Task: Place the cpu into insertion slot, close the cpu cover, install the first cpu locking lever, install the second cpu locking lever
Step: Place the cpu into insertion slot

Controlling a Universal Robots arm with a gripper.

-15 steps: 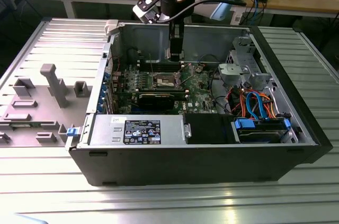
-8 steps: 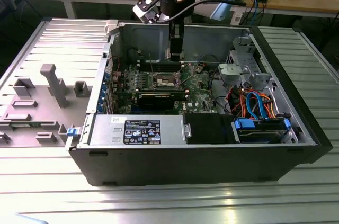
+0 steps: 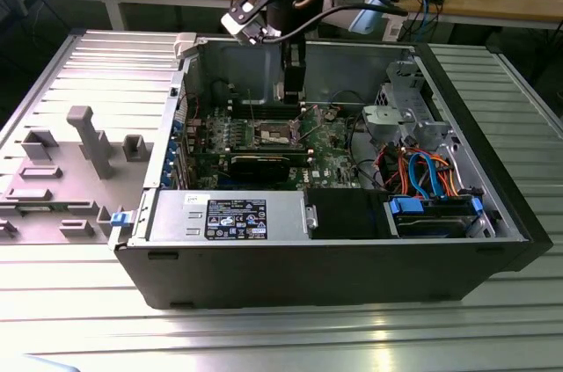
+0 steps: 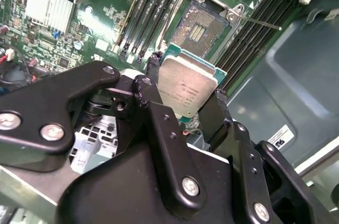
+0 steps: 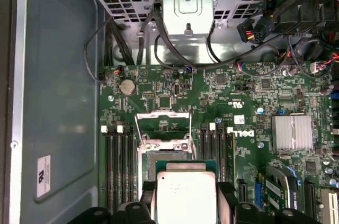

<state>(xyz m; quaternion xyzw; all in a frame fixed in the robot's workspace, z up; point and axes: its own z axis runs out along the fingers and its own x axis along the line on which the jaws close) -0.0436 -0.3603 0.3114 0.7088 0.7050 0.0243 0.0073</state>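
My two black jointed fingers pinch the small, flat, square cpu by opposite edges, its dull silver-grey metal top facing the second wrist view, where my gripper holds it tilted above the board. Just beyond the chip lies the small, square, dark insertion slot with its silver metal rim. It is uncovered, and chip and socket are apart. Past the socket, in the first wrist view, the square silver metal cpu cover, a windowed frame, is swung open at the socket's far edge. Long black memory slots flank the socket on the green motherboard. In the exterior view, my gripper reaches down into the open dark-grey metal computer case, which lies on a ribbed grey metal table.
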